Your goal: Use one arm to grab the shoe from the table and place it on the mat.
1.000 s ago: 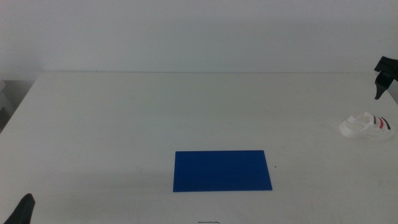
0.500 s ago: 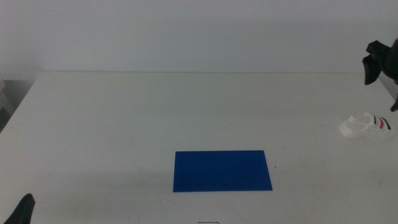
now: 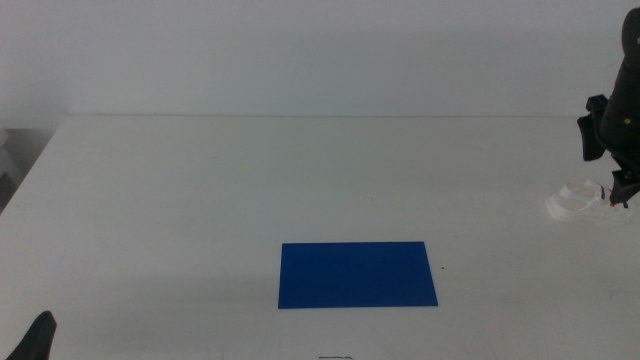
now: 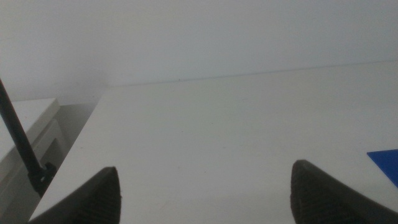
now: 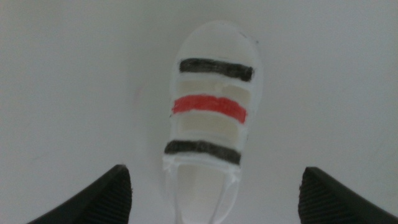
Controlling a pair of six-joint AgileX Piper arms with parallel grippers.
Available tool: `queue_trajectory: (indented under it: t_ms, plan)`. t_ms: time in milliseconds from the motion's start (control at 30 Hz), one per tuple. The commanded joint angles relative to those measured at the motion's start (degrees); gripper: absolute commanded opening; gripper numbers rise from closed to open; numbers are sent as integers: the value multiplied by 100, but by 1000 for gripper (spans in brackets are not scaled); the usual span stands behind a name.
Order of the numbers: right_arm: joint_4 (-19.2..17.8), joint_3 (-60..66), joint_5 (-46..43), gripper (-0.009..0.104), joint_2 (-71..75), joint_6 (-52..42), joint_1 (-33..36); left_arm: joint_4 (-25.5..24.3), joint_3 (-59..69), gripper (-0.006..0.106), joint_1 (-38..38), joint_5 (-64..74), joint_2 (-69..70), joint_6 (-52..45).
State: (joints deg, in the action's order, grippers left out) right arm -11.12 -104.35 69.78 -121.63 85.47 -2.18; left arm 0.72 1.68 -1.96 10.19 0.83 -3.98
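Note:
The white shoe [image 3: 573,203] with dark and red straps lies on the white table [image 3: 250,190] at the far right edge. In the right wrist view the shoe [image 5: 211,112] lies straight below, between my open jaws. My right gripper [image 3: 614,190] hangs just above the shoe and hides part of it; the right gripper [image 5: 214,196] is open and empty. The dark blue mat [image 3: 357,274] lies flat at the front centre. My left gripper [image 4: 205,190] waits open at the front left corner, its tip [image 3: 36,338] showing in the middle view.
The table's far edge meets a plain white wall. A pale cabinet [image 4: 28,130] stands off the table's left side. A corner of the mat [image 4: 385,163] shows in the left wrist view.
My right arm has come in from the right edge and moved down over the shoe, now covering part of it. The shoe, mat and left gripper have not moved.

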Motion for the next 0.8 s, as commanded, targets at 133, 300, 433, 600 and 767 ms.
queue_trajectory:
  t_ms: [133, 300, 433, 600, 767]
  plan:
    - [-211, -194, 102, 89, 179, 142, -135, 49, -19, 94, -22, -472, 108, 84]
    - [-92, -194, -22, 81, -5, 61, -201, 49, -19, 94, -22, -472, 108, 84]
    - [-37, -194, -187, 74, -128, 7, -213, 49, -19, 94, -22, -472, 108, 84]
    - [24, -194, -335, 66, -296, 7, -213, 49, -19, 94, -22, -472, 108, 84]
    - [45, -194, -335, 58, -418, 7, -213, 49, -19, 94, -22, -472, 108, 84]
